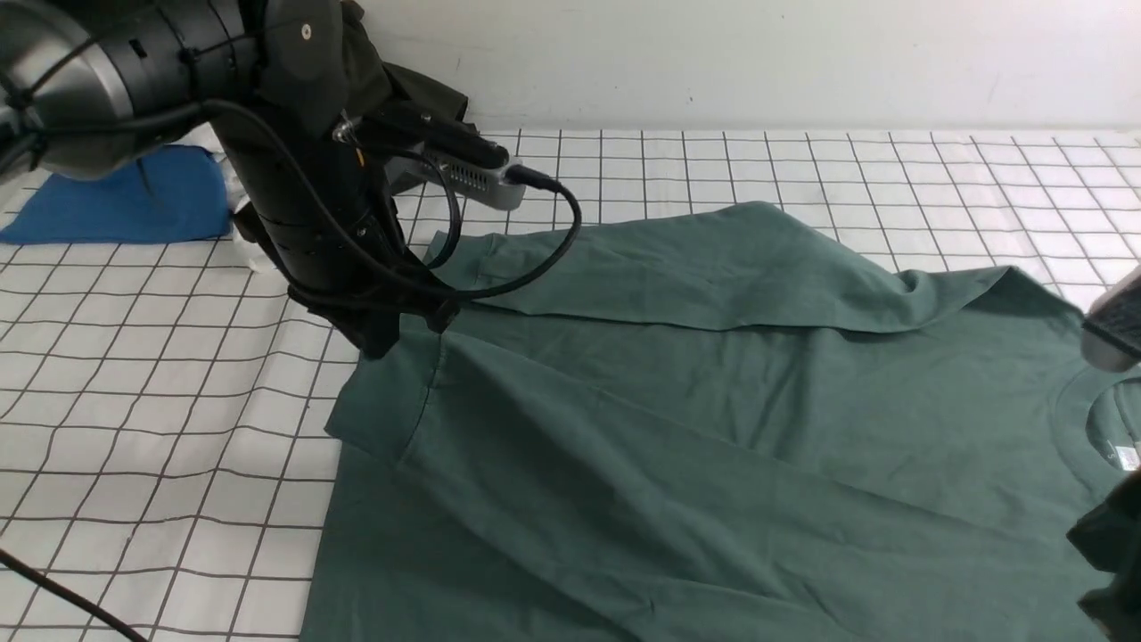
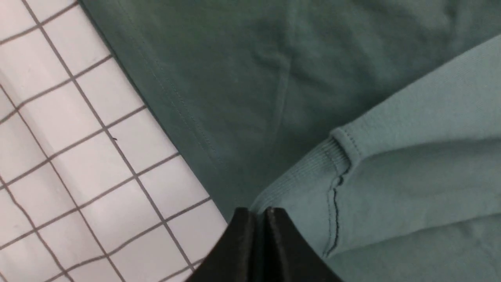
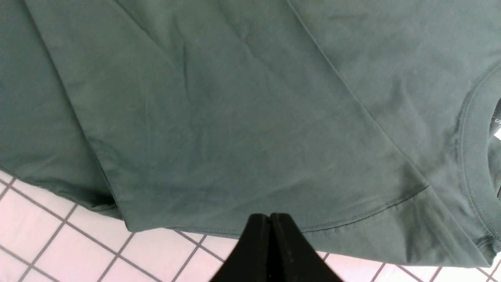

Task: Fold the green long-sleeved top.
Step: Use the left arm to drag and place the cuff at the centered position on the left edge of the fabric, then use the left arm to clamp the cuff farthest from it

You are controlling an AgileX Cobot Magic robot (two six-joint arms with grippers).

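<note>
The green long-sleeved top (image 1: 677, 419) lies spread on the gridded cloth. One sleeve is folded across its far side, and the neck opening (image 1: 1110, 428) with a white tag is at the right edge. My left gripper (image 1: 383, 343) is raised above the top's left end. In the left wrist view it (image 2: 256, 211) is shut on the ribbed sleeve cuff (image 2: 309, 176). My right gripper (image 3: 270, 215) is shut, its tips over the top's stitched edge (image 3: 352, 219) near the collar (image 3: 473, 149). No cloth shows between its jaws.
A blue cloth (image 1: 134, 201) lies at the back left. A dark garment (image 1: 392, 71) hangs behind the left arm by the wall. The white gridded cloth (image 1: 134, 383) covers the table. A black cable (image 1: 53, 593) crosses the near left corner.
</note>
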